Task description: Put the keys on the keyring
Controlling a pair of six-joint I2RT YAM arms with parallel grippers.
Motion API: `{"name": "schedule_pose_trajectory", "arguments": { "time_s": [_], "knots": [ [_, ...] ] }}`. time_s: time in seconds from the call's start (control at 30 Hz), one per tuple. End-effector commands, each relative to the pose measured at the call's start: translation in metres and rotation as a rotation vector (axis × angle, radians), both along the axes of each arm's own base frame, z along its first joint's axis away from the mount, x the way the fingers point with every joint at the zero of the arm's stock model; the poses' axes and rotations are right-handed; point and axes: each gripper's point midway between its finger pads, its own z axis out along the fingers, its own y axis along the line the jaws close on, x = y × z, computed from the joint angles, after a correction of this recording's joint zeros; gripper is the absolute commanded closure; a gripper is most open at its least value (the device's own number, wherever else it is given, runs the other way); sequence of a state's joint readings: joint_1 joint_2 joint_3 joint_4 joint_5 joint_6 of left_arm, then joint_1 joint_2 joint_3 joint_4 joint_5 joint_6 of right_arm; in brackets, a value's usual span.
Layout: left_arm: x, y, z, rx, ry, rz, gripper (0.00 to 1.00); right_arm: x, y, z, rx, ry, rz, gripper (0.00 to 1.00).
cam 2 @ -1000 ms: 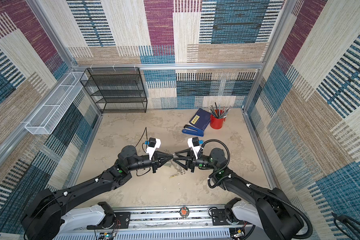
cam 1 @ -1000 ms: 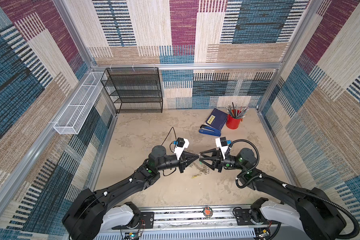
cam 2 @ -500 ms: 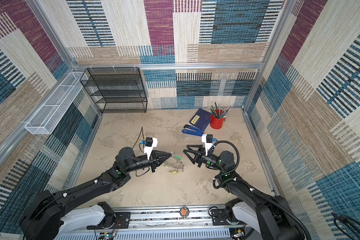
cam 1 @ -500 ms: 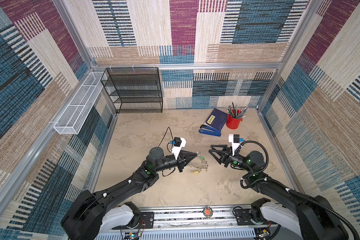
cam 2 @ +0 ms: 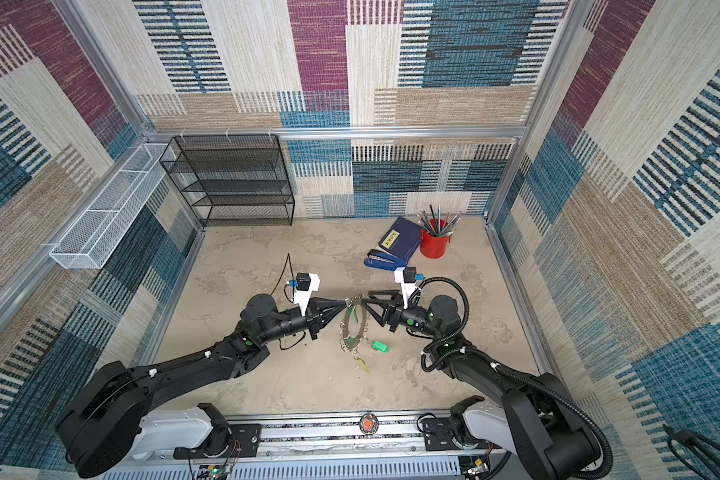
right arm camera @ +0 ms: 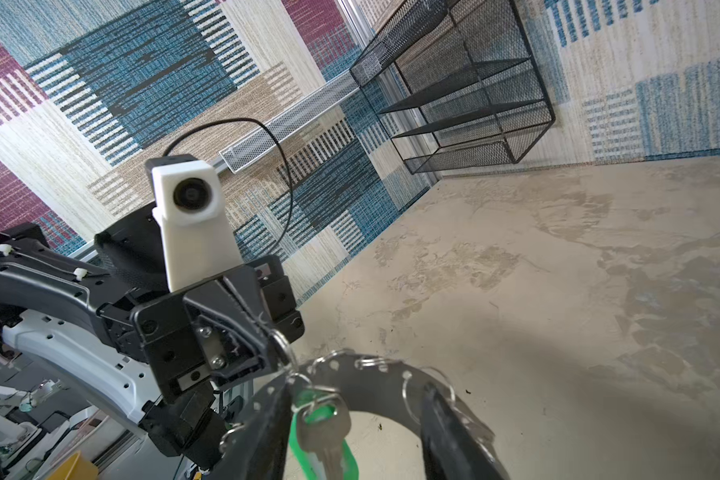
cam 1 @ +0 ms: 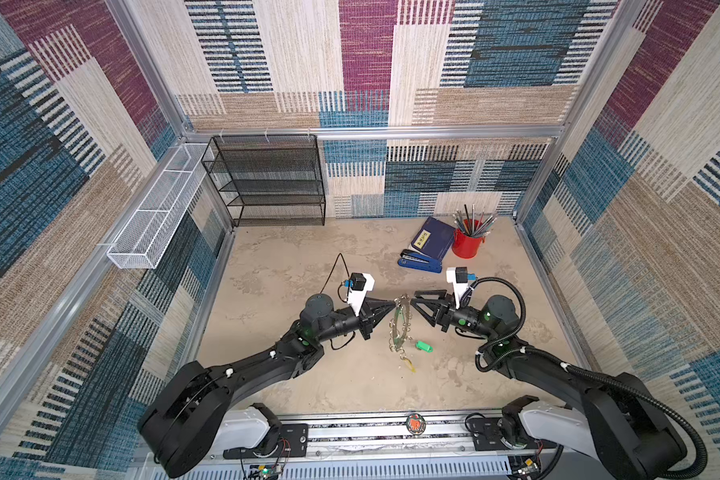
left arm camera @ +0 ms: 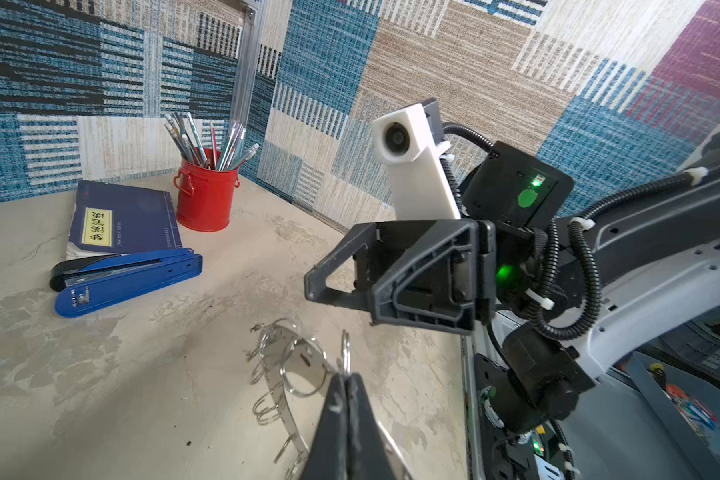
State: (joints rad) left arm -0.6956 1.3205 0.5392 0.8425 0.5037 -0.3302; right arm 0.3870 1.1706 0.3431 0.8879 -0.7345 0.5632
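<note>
Now raised: the keyring (right arm camera: pixel 383 374) hangs near upright over the tabletop (cam 1: pixel 308 257); half a second back it lay low beside the left gripper (cam 1: pixel 392 304). That gripper's jaws are pressed together on one split ring (left arm camera: pixel 345 353) at the disc's upper edge. The right gripper (cam 1: pixel 412 300), which had drawn away, is back against the disc. Its jaws stand apart, just short of a green-tagged key (right arm camera: pixel 323 428) that already hangs from a ring, and do not clamp it. A yellow tag (cam 1: pixel 409 365) trails at the low end. A second green tag (cam 1: pixel 424 345) sits just beside the disc; attached or loose, cannot tell. Judgement: at least one key is on, and the lifted disc offers its rings for threading.
</note>
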Motion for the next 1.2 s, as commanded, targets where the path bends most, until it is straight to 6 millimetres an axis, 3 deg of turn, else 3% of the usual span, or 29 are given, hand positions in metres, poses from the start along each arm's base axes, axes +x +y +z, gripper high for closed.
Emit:
{"name": "schedule_pose_trajectory", "arguments": {
  "time_s": [0.0,0.53,0.93,1.17],
  "knots": [
    [0.004,-0.002,0.022,-0.11,-0.078,-0.003,1.0,-0.011,0.004,0.013,0.04,-0.05,0.06,0.49],
    [0.002,-0.011,0.002,-0.118,-0.016,-0.066,1.0,-0.005,-0.001,0.012,0.022,-0.056,0.003,0.61],
    [-0.003,-0.015,0.005,-0.141,-0.007,-0.133,1.0,-0.025,0.019,0.013,0.037,-0.079,0.171,0.65],
    [-0.005,-0.016,0.005,-0.145,-0.004,-0.156,1.0,-0.025,0.024,0.01,0.026,-0.071,0.187,0.77]
  ]
}}
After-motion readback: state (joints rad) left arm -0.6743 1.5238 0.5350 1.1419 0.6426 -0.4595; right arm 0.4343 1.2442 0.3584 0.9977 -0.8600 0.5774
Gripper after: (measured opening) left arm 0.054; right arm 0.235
